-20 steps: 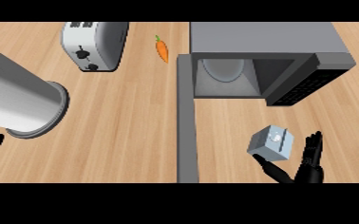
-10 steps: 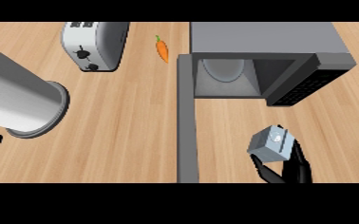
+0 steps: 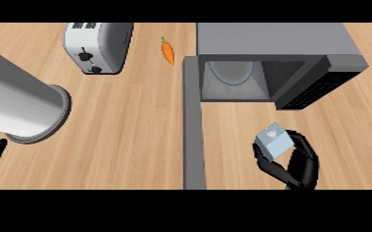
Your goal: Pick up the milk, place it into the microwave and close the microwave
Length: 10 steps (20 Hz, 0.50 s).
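Observation:
The milk [image 3: 273, 140], a small grey-blue carton with a white cap, stands on the counter in front of the microwave [image 3: 270, 43], toward the lower right. My right hand [image 3: 296, 164] comes in from the lower edge. Its thumb sits at the carton's left and its fingers [image 3: 306, 147] curl along the carton's right, so it is shut on the milk. The microwave is open, and a glass plate [image 3: 232, 71] shows inside. Its door [image 3: 193, 128] swings out toward me as a long grey strip. Only a dark sliver of my left hand [image 3: 2, 146] shows at the left edge.
A large grey cylinder fills the left side. A silver toaster [image 3: 98, 46] stands at the back left, with a carrot [image 3: 168, 52] between it and the microwave. The microwave's dark control panel [image 3: 316, 88] juts out right of the opening.
My right hand has moved left from beside the carton and wrapped round it, thumb under its left side. The carton has turned, tilted and shifted a little. The left arm is still.

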Available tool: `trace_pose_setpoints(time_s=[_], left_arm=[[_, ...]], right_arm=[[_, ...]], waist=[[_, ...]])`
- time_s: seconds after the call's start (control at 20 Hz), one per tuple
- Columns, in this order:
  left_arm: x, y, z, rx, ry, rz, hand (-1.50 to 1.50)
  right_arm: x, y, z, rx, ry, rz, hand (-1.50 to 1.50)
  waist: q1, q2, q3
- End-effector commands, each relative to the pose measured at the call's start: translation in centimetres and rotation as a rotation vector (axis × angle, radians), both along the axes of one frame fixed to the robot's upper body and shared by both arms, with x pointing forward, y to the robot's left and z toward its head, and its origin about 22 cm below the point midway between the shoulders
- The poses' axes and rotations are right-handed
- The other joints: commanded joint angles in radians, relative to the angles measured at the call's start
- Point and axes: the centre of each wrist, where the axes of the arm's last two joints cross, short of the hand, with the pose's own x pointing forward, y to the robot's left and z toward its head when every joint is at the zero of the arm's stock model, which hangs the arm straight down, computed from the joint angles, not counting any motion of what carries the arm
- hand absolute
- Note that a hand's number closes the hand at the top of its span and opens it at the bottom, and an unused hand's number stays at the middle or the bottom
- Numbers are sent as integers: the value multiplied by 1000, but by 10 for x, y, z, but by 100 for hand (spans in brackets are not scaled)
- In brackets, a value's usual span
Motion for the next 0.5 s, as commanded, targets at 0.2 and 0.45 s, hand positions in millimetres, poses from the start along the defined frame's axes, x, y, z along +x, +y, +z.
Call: trace_pose_setpoints(time_s=[0.2,0.45], left_arm=[[-3,8,1,-3,-12,-14,-150],[-2,11,-1,-3,-10,-1,-150]], right_arm=[[32,-58,26,-30,-42,319,150],[44,-40,38,-30,-83,439,150]], waist=[[10,2,1],[3,0,0]])
